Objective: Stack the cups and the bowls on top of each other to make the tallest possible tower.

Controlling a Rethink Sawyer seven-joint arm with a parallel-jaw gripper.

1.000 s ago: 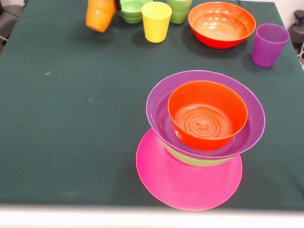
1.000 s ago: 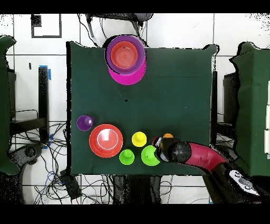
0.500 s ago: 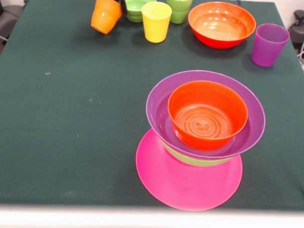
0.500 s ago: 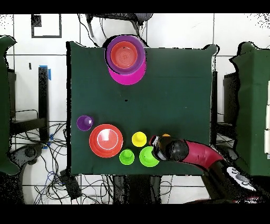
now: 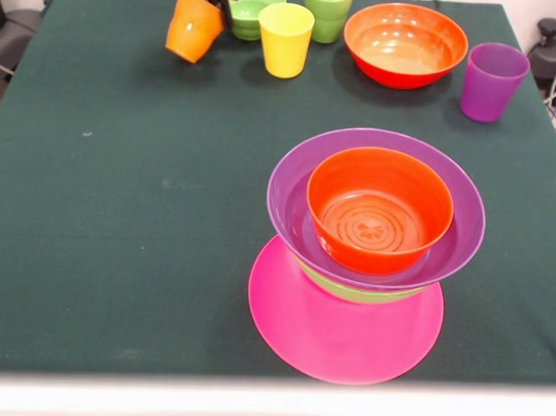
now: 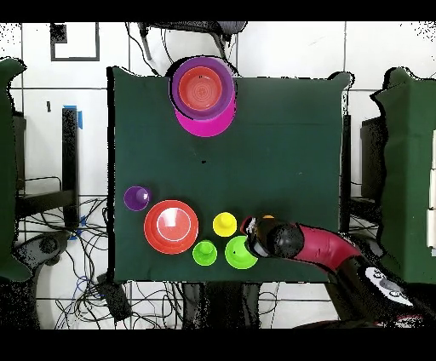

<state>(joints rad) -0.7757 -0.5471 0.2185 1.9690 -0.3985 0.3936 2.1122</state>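
The tower [image 5: 368, 257] stands near the table's front edge: a pink plate [image 5: 344, 343], a light green bowl [image 5: 357, 292], a wide purple bowl [image 5: 292, 186] and an orange-red bowl [image 5: 378, 210] on top. At the far side, the gripper [image 5: 215, 7] is shut on the orange cup [image 5: 194, 26], which hangs tilted beside the small green bowl [image 5: 248, 11]. Only the gripper's tips show there. In the overhead view the arm's head [image 6: 274, 241] covers most of that cup [image 6: 268, 219].
Along the far edge stand a yellow cup [image 5: 285, 39], a light green cup [image 5: 328, 13], a second orange-red bowl [image 5: 405, 44] and a purple cup [image 5: 491, 81]. The dark green cloth [image 5: 123, 212] covers the table. Cables lie on the floor [image 6: 128, 298] around the table.
Over the last second the orange cup shifted slightly right in the front view, toward the small green bowl, with the gripper. Nothing has moved in the last half second.
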